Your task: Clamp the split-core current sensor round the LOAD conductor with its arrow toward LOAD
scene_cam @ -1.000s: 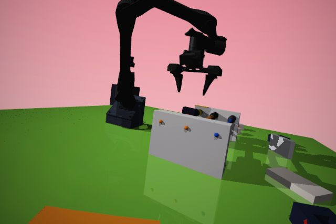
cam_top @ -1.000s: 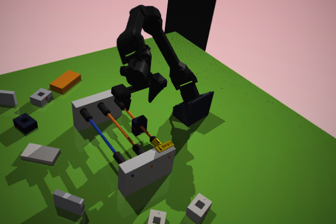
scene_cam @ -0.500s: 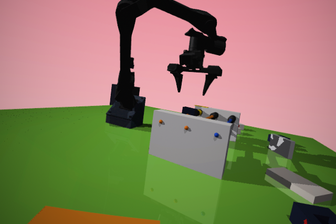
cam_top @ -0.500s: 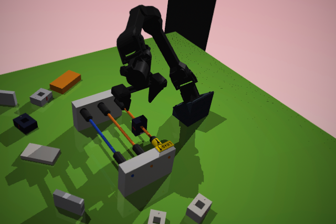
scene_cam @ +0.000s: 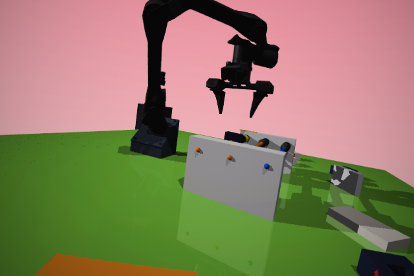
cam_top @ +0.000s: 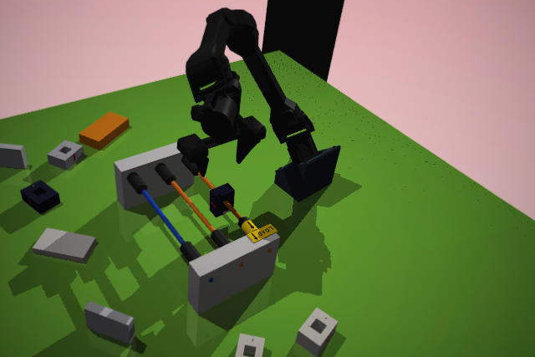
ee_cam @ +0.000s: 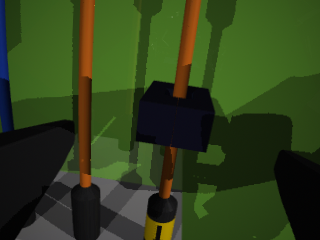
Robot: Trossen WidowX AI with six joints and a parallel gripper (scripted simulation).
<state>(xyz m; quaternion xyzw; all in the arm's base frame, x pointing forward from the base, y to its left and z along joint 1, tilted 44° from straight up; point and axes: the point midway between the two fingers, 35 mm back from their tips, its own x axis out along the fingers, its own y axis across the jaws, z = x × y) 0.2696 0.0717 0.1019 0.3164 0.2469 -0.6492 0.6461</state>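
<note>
The dark navy sensor [cam_top: 221,200] [scene_cam: 233,136] [ee_cam: 175,124] sits round the orange conductor with the yellow LOAD marker [cam_top: 262,232], between the two grey end walls. Its two halves look closed together, with a thin seam in the wrist view. A small red mark shows on its side in the top view; which way its arrow points cannot be told. The LOAD conductor [cam_top: 206,181] [ee_cam: 188,40] passes through it. My gripper [cam_top: 219,168] [scene_cam: 235,115] is open and empty, above the sensor and apart from it, with a finger at each side of the wrist view.
A second orange conductor [cam_top: 192,206] [ee_cam: 86,120] and a blue one [cam_top: 161,215] run alongside. The end walls [cam_top: 235,277] [scene_cam: 230,182] hold them. An orange block [cam_top: 104,130], another dark block with a hole [cam_top: 40,197], and several grey or white blocks lie around.
</note>
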